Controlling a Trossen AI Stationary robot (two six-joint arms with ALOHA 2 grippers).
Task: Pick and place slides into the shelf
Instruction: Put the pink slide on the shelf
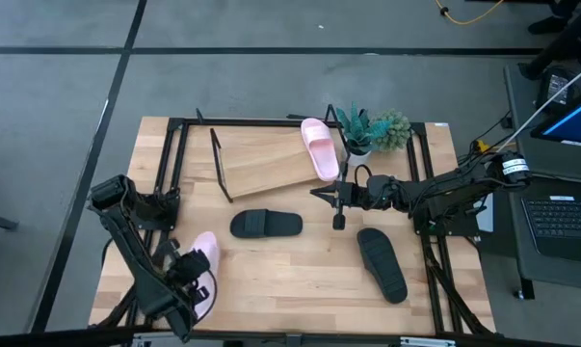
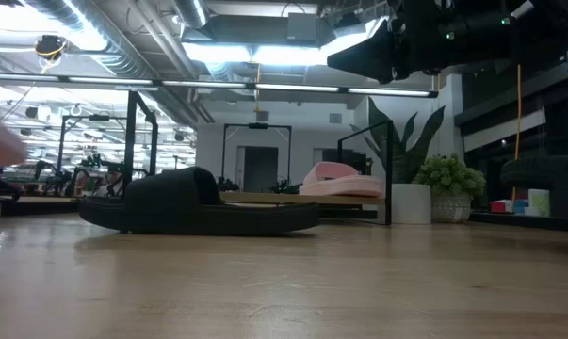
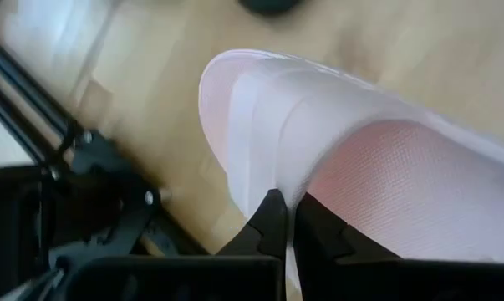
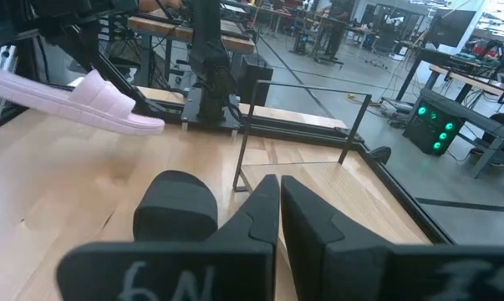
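Note:
My left gripper [image 1: 189,280] at the table's near left corner is shut on a light pink slide [image 1: 203,262], which shows lifted and tilted in the right wrist view [image 4: 76,100]. A second pink slide [image 1: 319,146] lies sole down on the right end of the shelf [image 1: 261,164], a tilted board in a black wire frame. One black slide [image 1: 266,224] lies in front of the shelf. Another black slide [image 1: 382,262] lies toward the near right. My right gripper [image 1: 338,198] hovers shut and level in front of the shelf's right end, touching nothing. My left gripper pinches the pink slide's side edge [image 3: 295,180] between its two fingers [image 3: 272,221]. They slant down onto it from the near left. The slide is lifted clear of the table and tilted, its free end [image 4: 151,125] lowest.
Two potted plants [image 1: 372,133] stand at the back right, beside the shelf's end. A black metal frame [image 1: 174,145] borders the wooden tabletop. Bare wood lies between the two black slides and along the near edge.

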